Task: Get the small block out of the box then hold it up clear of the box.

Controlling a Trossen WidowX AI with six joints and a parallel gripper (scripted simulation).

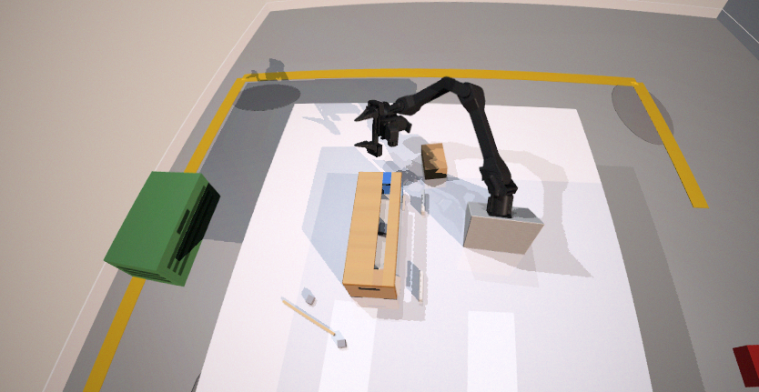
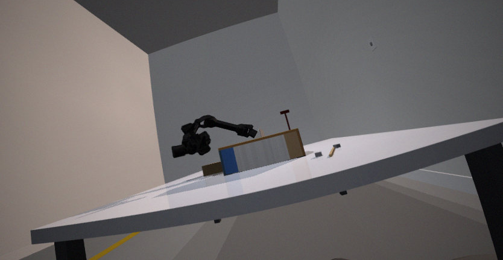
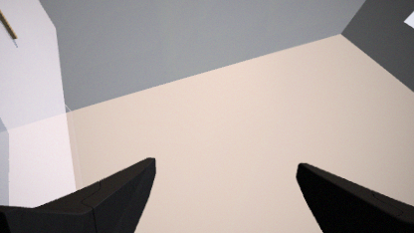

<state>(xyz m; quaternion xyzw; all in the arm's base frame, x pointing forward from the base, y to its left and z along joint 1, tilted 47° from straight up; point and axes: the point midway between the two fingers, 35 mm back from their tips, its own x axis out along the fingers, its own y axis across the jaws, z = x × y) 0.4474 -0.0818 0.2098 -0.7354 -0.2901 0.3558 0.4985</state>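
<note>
The wooden box (image 1: 363, 219) (image 2: 295, 146) stands on the white table (image 1: 424, 346) (image 2: 196, 201). Its top has a long slot, and a blue section (image 1: 386, 181) (image 2: 230, 160) is at one end. A small dark shape (image 1: 381, 227) shows through the slot; I cannot tell if it is the block. The block is not clearly visible in any view. My gripper (image 1: 357, 131) (image 3: 226, 167) is open and empty, raised in the air beyond the blue end of the box. Its fingers point away from the box, and the wrist view shows mostly wall between them.
A wooden block (image 1: 434, 161) (image 2: 211, 169) stands near the box's blue end. Beyond the other end lie a thin stick (image 1: 308, 316) (image 2: 332, 151) and two small grey cubes (image 1: 308, 296) (image 1: 340, 340). The arm's grey base (image 1: 499, 232) stands beside the box.
</note>
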